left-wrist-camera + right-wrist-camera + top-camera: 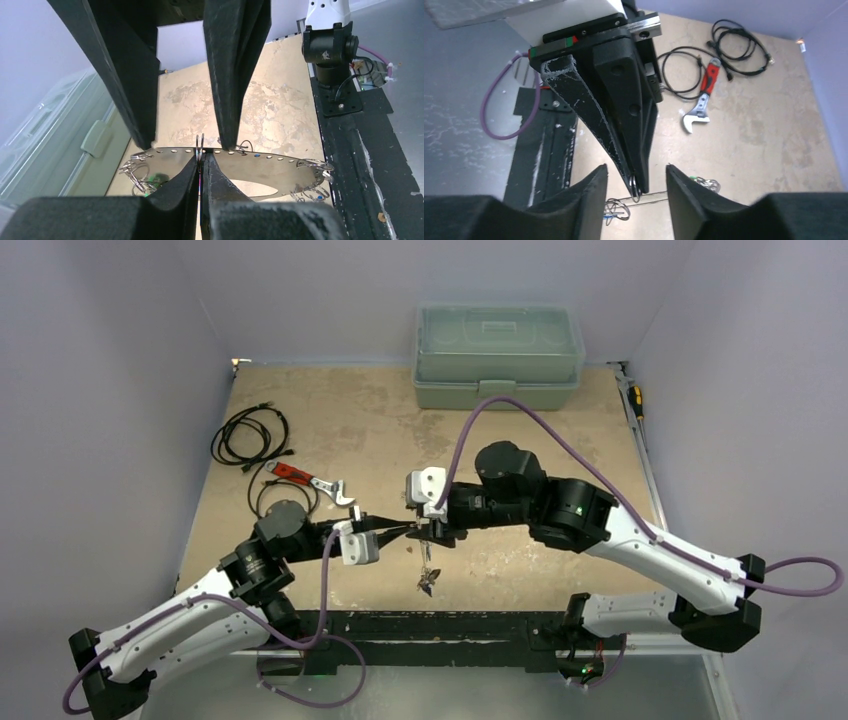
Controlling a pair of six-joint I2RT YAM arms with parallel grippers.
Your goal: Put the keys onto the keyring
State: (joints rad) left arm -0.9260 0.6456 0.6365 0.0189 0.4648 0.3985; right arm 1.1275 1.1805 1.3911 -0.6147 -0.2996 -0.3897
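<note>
The keyring (280, 167) is a flat grey metal oval band with a row of small holes, held level above the table. Small split rings and keys with green (155, 179) and blue (320, 194) tags cluster at its two ends. My left gripper (201, 162) is shut on a small split ring (200, 147) at the band's edge. My right gripper (636, 167) is open, its fingers (227, 100) on either side of the left fingertips, close to the band. In the top view both grippers (420, 532) meet and keys (428, 580) dangle below them.
A red-handled wrench (310, 480) and coiled black cables (250, 435) lie at the left of the table. A pale green lidded box (497, 355) stands at the back. A black base rail (430, 625) runs along the near edge.
</note>
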